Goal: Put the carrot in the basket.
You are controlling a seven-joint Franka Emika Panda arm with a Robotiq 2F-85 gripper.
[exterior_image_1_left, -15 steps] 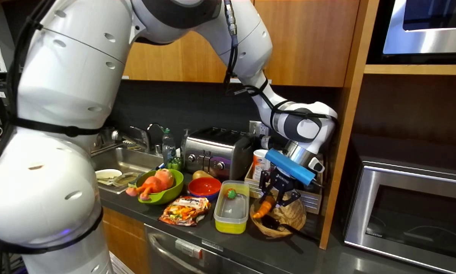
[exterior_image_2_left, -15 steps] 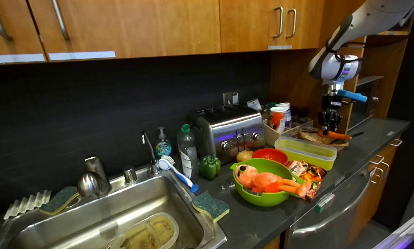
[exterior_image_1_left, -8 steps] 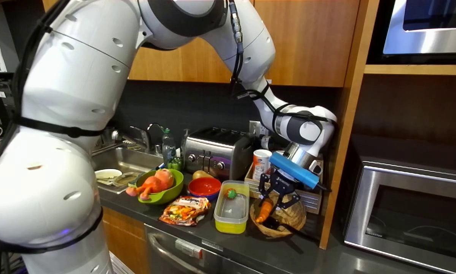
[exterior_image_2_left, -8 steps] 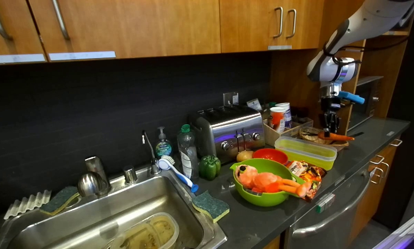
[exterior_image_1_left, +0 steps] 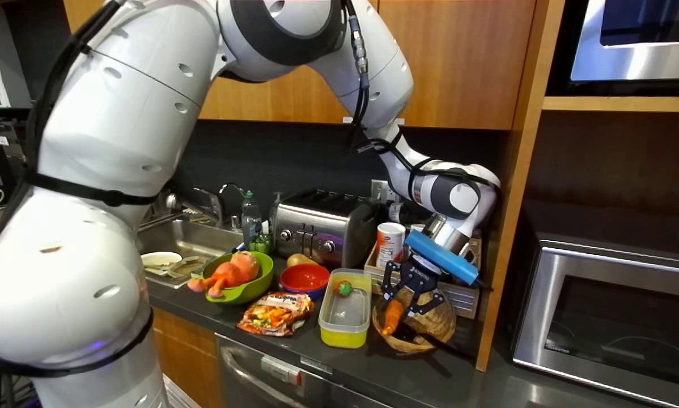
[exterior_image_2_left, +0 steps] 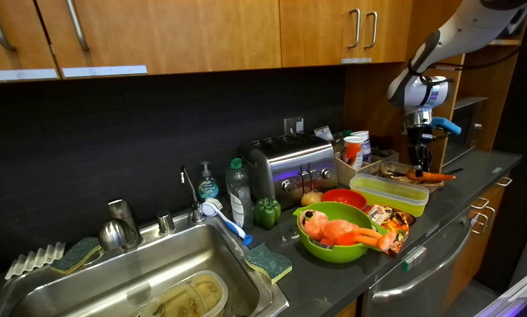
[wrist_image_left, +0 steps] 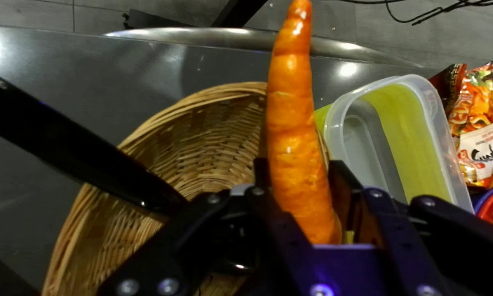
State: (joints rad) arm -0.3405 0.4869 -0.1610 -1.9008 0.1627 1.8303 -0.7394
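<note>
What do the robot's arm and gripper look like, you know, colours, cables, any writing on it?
The arm is glossy white and rounded, with dark grey joint covers. Black cables run along it, black straps circle it, and a silver collar sits at the wrist. The gripper is black, angular and jointed, with small pale lettering. A blue bar is mounted just above it.

In an exterior view, a rectangular yellow-green plastic tub stands left of a round tan wicker basket. A tapered orange carrot is over the basket.
</note>
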